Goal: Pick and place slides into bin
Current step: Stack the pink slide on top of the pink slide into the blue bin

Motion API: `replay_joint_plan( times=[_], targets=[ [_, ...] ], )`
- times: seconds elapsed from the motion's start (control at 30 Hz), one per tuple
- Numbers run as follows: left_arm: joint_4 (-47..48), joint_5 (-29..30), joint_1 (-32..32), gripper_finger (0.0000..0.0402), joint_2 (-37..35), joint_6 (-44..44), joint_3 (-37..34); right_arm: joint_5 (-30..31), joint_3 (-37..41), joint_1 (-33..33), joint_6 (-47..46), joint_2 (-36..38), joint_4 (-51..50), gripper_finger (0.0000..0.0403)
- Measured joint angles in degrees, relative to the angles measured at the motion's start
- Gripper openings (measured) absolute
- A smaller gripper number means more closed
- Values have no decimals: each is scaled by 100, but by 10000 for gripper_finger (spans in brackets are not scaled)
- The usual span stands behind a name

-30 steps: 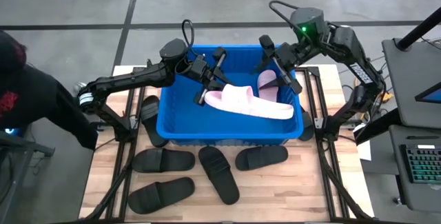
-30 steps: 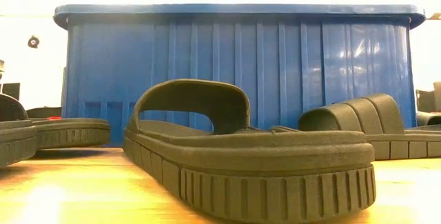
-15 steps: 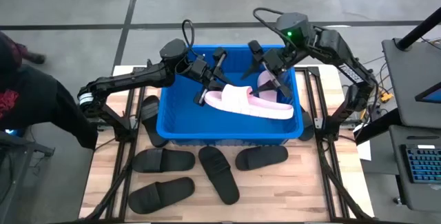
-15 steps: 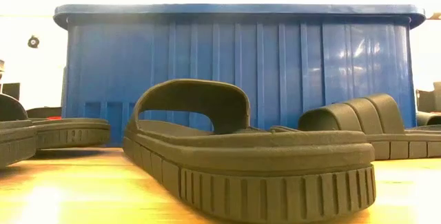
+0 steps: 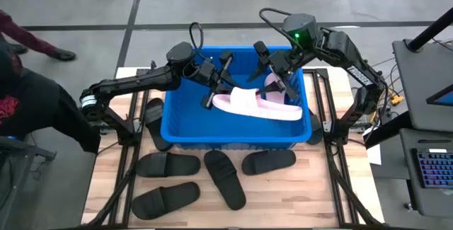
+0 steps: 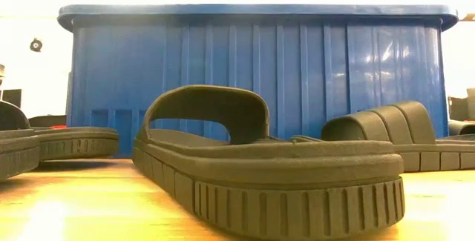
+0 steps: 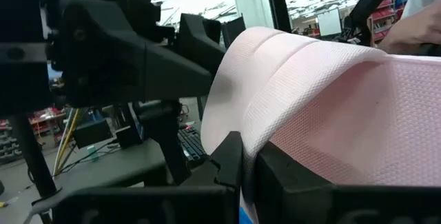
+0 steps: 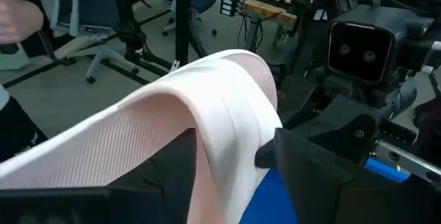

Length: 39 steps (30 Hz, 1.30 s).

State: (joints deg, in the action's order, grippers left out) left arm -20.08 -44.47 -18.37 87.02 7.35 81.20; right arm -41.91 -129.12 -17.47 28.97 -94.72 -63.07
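The blue bin (image 5: 233, 139) stands mid-table; its near wall fills the low view (image 6: 252, 70). My left gripper (image 5: 211, 95) is above the bin, shut on a pale pink slide (image 5: 251, 105) that stretches toward the bin's right wall. My right gripper (image 5: 280, 78) is over the bin's far right corner, with a second pink slide (image 5: 273, 85) between its fingers. Several black slides lie soles down on the table: one left of the bin (image 5: 153, 120), the others along its near side (image 5: 225, 179), one close in the low view (image 6: 267, 174). My left gripper pinches the first pink slide's strap edge (image 7: 275, 124) between its two fingers, which stand close together on a thin edge. The fingers come from the table's left, about level above the bin. The slide reaches away to the right, clear of the bin floor. My right gripper is closing on the second pink slide (image 8: 227, 107) across its width, one finger (image 8: 162, 172) on each side, near its ridged strap. The fingers come from the table's right, slanting slightly down above the bin. Whether the slide rests on the bin floor I cannot tell.
The two grippers face each other closely above the bin. A monitor and keyboard (image 5: 432, 166) stand off the table's right edge. A person in dark clothes (image 5: 28, 102) is at the left. Bare wood (image 5: 297, 202) shows at the near right.
My right gripper has gone toward the table's left over the bin's far right corner, nearer my left gripper, then held still. The first pink slide stays in my left gripper's hold.
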Motion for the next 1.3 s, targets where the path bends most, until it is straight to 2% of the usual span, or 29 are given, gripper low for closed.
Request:
replay_joint_plan(
  times=[0.7,1.07,1.17,1.3],
  targets=[
    [-89,0,0,0,0,-108,10,-2,0,-2,175,0,-5,18],
    [-199,235,7,4,0,-410,-1,0,-2,-7,173,17,3,10],
    [-205,367,7,26,-2,-567,13,143,-2,-4,172,42,9,10],
    [-240,698,4,76,-7,-932,10,433,-4,-11,233,118,30,9]
  ],
)
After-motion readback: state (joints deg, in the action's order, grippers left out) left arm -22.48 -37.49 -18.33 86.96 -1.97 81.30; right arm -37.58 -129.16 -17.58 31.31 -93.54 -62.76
